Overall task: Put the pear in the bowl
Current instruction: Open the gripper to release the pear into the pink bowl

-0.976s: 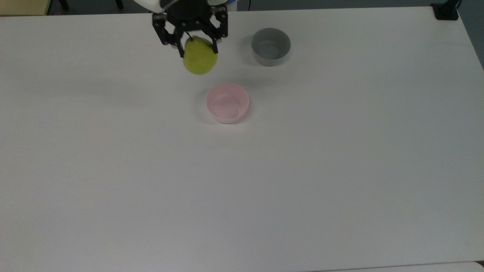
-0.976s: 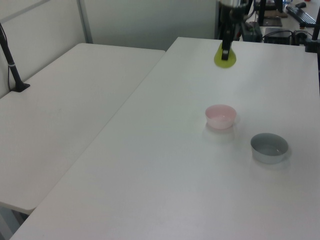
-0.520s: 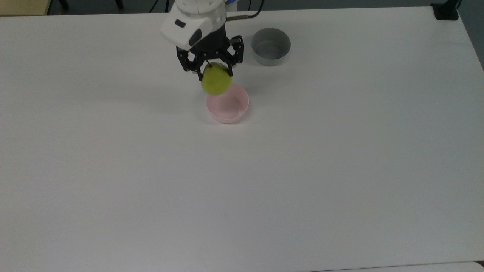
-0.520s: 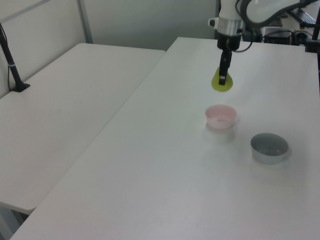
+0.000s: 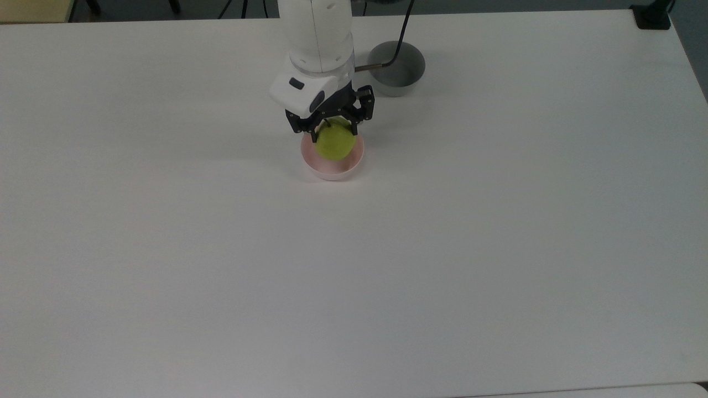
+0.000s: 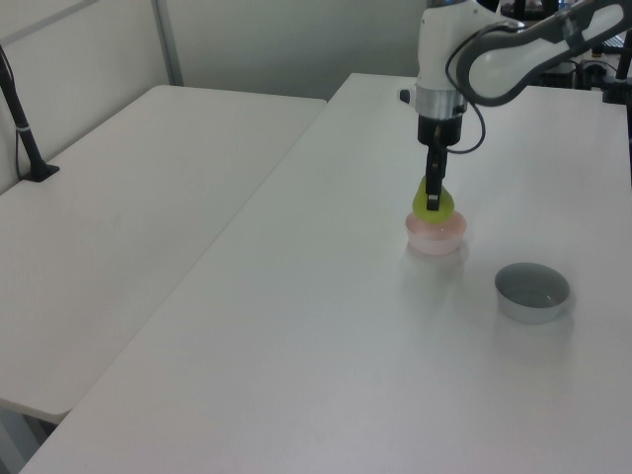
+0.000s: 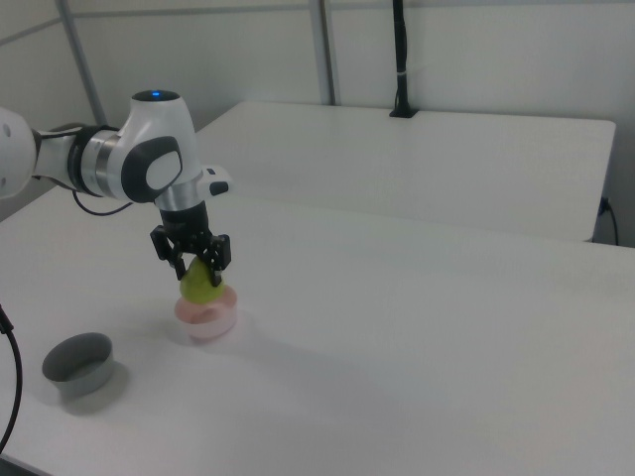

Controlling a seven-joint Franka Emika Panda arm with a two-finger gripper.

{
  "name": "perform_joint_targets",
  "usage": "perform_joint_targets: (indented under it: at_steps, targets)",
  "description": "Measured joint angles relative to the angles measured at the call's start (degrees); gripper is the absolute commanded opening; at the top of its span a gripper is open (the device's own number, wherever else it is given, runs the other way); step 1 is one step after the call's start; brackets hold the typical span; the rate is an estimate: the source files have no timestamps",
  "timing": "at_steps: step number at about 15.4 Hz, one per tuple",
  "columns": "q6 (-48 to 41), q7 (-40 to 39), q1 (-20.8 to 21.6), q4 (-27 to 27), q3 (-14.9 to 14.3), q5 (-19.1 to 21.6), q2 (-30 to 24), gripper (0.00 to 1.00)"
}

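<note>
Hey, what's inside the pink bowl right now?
The pear, gripped by the gripper, is held above the pink bowl, not yet down in it. The pear does not touch the bowl's floor.

Nothing readable here as far as I can tell: no text, labels, brand marks or numbers on the robot arm, the bowls or the bench in any of the three views.
</note>
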Motion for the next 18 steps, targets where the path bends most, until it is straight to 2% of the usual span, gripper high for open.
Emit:
perform_joint_targets:
  at_steps: [2,3,6,7,10,18]
  targets:
    - [2.1,2.0,0.5,-0.5,0.0,-1.5,1.5,0.08]
    - [2.3,2.4,0.6,-0.6,0.0,-2.3,1.9,0.14]
    - [2.5,3.0,1.1,-0.6,0.0,-3.1,3.1,0.7]
    - [2.5,3.0,1.2,-0.6,0.0,-3.1,3.3,0.8]
    - [2.5,3.1,1.2,-0.6,0.0,-3.1,3.3,1.0]
    - [2.4,4.6,0.5,0.4,-0.4,-3.2,1.7,1.0]
